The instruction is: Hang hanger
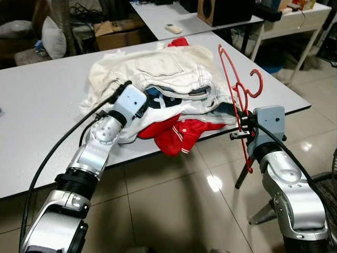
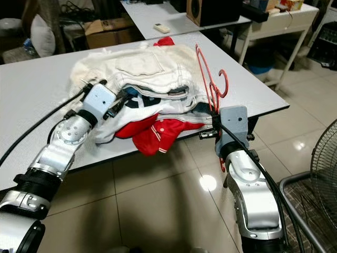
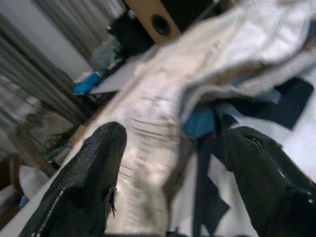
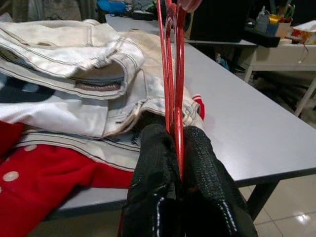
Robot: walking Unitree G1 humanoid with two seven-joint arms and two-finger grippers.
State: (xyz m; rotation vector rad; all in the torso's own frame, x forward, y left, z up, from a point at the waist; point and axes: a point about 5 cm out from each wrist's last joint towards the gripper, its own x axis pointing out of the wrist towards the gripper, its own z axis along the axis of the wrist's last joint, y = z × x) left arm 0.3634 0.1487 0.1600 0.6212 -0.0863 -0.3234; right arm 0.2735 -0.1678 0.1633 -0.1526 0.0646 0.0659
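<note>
A thin red hanger stands upright at the table's right front edge, its hook pointing right. My right gripper is shut on the hanger's wire, its black fingers pressed together around it. A heap of clothes lies on the grey table: cream jeans on top, a white and navy garment under them, and a red jacket hanging over the front edge. My left gripper is open at the left side of the heap, its fingers spread before the cream fabric.
A second table stands behind with a remote and a wooden speaker. A cardboard box and cushions sit at the back left. A wire fan guard and a dark basket are on the tiled floor at right.
</note>
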